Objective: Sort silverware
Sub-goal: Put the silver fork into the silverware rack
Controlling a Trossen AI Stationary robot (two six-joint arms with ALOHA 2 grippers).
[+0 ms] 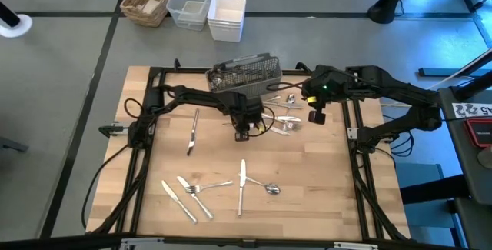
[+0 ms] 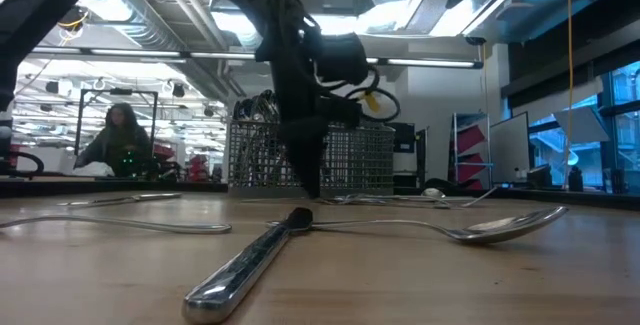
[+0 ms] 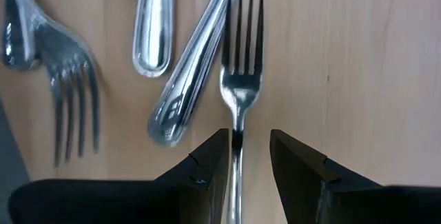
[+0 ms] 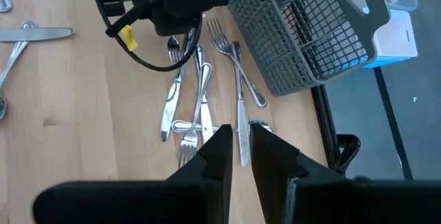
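The silverware lies flat on the wooden table in three lots: a pile (image 1: 281, 119) in front of the grey mesh caddy (image 1: 244, 73), a lone knife (image 1: 192, 131), and several pieces near the table's near edge (image 1: 219, 188). My left gripper (image 1: 241, 133) is low over the pile's left end and open. Its fingers stand on either side of a fork's handle (image 3: 236, 148), and the fork's tines (image 3: 242, 31) point away. My right gripper (image 1: 316, 115) hangs above the pile's right end, its fingers a narrow gap apart (image 4: 240, 141), holding nothing. My left gripper comes from above, pointing down, with the fork's handle (image 3: 236, 156) running between its open fingers. The handle lies close to one finger (image 3: 213, 162). I cannot tell whether that finger touches it. The fork lies flat on the table.
A knife handle (image 3: 186, 86), a spoon handle (image 3: 153, 38) and a second fork (image 3: 69, 93) lie close beside the fork. The caddy (image 4: 303, 38) stands tilted right behind the pile. A wicker basket (image 1: 147, 0), a clear bin (image 1: 190, 2) and a white bin (image 1: 227, 13) sit beyond the table's far edge.
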